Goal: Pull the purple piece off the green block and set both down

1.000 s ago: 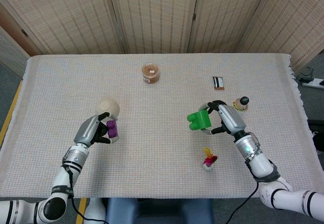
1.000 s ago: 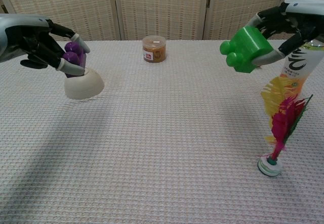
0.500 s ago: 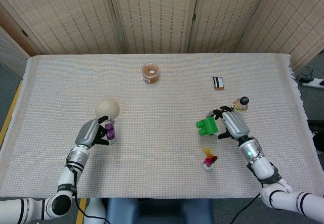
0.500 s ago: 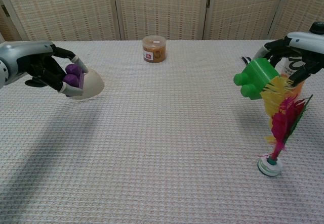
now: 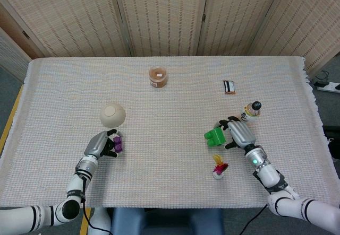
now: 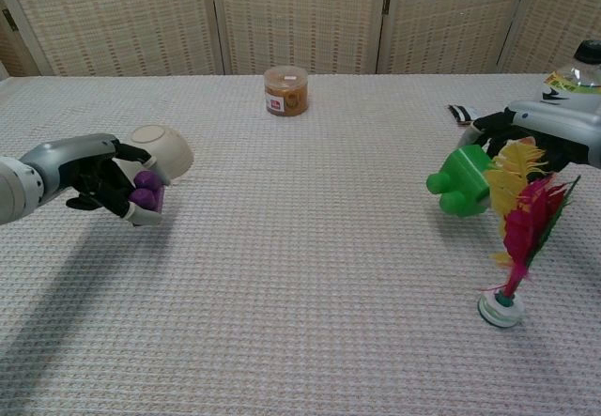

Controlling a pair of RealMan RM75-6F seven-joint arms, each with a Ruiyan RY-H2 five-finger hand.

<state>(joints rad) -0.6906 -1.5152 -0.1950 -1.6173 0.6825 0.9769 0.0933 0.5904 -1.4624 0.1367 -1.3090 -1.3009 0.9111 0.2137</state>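
I am lowering both since a second ago, left hand [image 6: 108,179] gripping the purple piece [image 6: 146,191], right hand [image 5: 240,133] gripping the green block [image 6: 460,181], nearly down.

The purple piece [image 5: 117,145], a small studded brick, is sitting in the grip of the left hand [image 5: 101,144] low over the table's near-left part, just in front of an upturned cream bowl, with its rounded studs showing between the dark fingers in the chest view [image 6: 146,192]. The green block [image 5: 215,135], a larger bright-green brick with round studs pointing leftward, is lying tilted in the grip of the right hand [image 5: 239,134] at the table's right side, well apart from the purple piece and already separated from it.
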